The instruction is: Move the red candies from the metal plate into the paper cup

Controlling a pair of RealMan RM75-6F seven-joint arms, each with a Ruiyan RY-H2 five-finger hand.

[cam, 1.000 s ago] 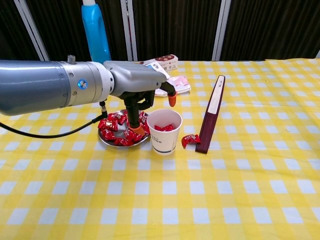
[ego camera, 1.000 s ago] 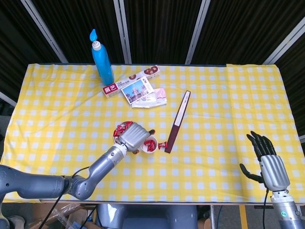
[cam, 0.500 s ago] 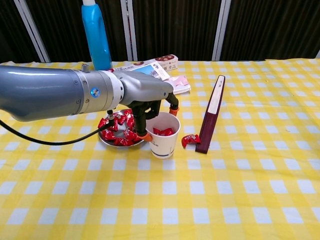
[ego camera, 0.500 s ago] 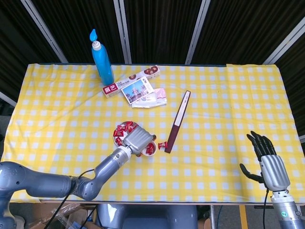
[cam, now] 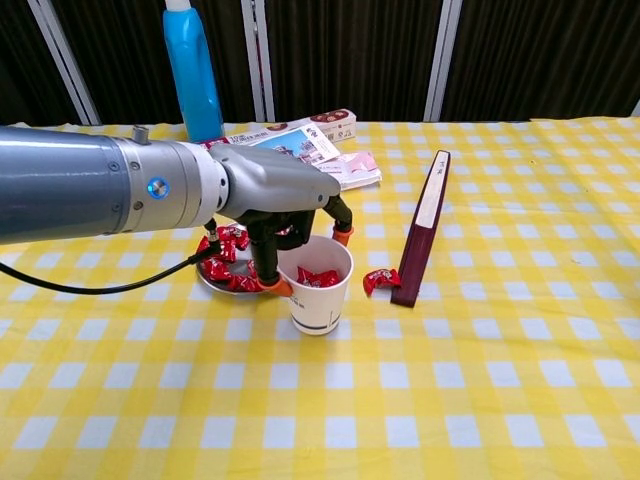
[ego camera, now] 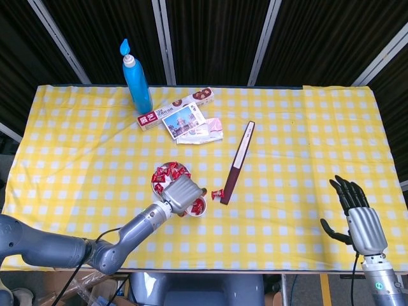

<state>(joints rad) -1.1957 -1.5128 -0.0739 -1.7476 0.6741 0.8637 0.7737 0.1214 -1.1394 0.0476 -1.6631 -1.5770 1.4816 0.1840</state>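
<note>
1. The left hand (cam: 285, 205) hangs over the far left rim of the paper cup (cam: 320, 294), its orange-tipped fingers (cam: 342, 236) pointing down around the cup's mouth.
2. One fingertip sits at the cup's left rim, beside the plate (cam: 215, 283); another sits at the far rim. Whether the fingers pinch a candy or press the cup, I cannot tell.
3. The cup stands upright just right of the plate, with several red candies (cam: 318, 277) inside.
4. More candies (cam: 225, 247) lie heaped on the metal plate, partly hidden behind the hand.
5. In the head view the left hand (ego camera: 180, 193) covers the far left part of the cup (ego camera: 199, 208), and the plate's candies (ego camera: 166, 173) show just beyond it.
6. One stray candy (cam: 380, 281) lies on the cloth between the cup and a long dark box (cam: 422, 227), touching or nearly touching the box's near end.
7. The right hand (ego camera: 357, 213) is well apart at the table's near right edge, fingers straight and spread, holding nothing.
8. A blue bottle (ego camera: 136, 79) stands at the far left of the yellow checked cloth (ego camera: 299, 153).
9. A biscuit box (ego camera: 175, 108), a postcard (ego camera: 183, 120) and a pink packet (ego camera: 209, 131) lie near the bottle.
</note>
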